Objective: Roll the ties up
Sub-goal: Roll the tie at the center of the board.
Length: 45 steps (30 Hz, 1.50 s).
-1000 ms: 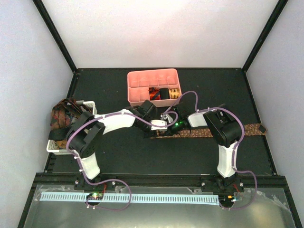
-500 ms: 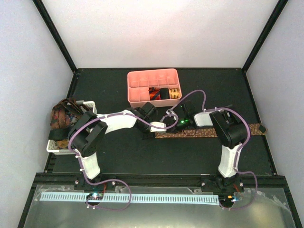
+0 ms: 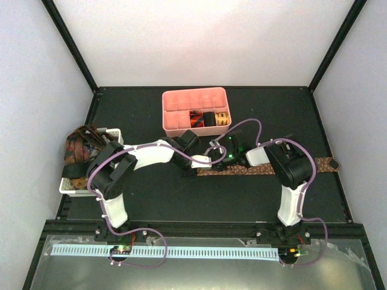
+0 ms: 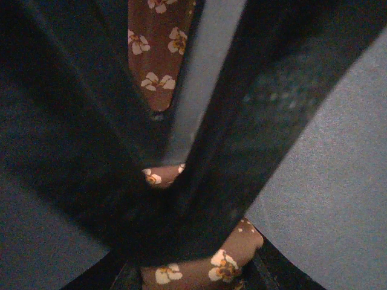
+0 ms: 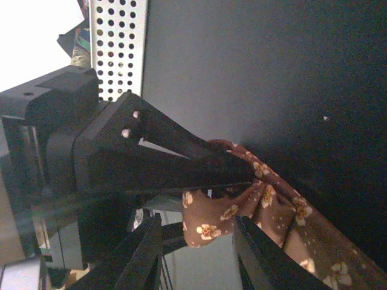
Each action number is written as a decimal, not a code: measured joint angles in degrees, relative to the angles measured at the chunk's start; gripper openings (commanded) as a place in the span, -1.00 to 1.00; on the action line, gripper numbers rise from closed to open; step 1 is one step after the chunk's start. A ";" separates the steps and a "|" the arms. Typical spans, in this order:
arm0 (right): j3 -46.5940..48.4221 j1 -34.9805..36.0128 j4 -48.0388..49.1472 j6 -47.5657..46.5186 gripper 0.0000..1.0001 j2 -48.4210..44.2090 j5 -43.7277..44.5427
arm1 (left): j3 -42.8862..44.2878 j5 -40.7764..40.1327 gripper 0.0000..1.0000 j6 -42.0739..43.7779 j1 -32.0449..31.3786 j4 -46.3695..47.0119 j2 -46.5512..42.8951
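A brown tie with small pale flowers (image 3: 278, 167) lies flat across the black table, its left end lifted between both grippers. My left gripper (image 3: 207, 161) is shut on that end; the cloth fills the gap between its jaws in the left wrist view (image 4: 199, 273). Its black fingers (image 5: 181, 166) pinch the fold in the right wrist view. My right gripper (image 3: 226, 154) is open, and its fingers straddle the hanging tie end (image 5: 208, 223) without closing. Dark fingers hide most of the left wrist view.
A pink tray (image 3: 175, 121) at the back holds rolled red-orange, black and gold ties (image 3: 209, 118). A white basket (image 3: 115, 134) at the left edge holds a heap of more ties (image 3: 78, 150). The tie's wide end (image 3: 331, 163) reaches the table's right edge.
My right gripper has moved a little back and up against the left gripper's tip. The tie's left end has drawn in slightly. The left arm has hardly moved.
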 measured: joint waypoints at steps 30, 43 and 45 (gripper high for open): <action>-0.98 1.97 7.28 4.87 -0.97 4.15 1.88 | 1.73 2.40 0.68 -1.53 1.38 -1.40 0.28; -1.79 1.60 10.95 7.54 -0.97 4.87 0.94 | 2.40 1.84 0.37 -1.16 -0.33 1.31 0.66; -2.05 1.60 11.82 8.35 -0.97 4.90 0.63 | 2.84 1.46 0.25 -1.16 -0.52 1.29 1.55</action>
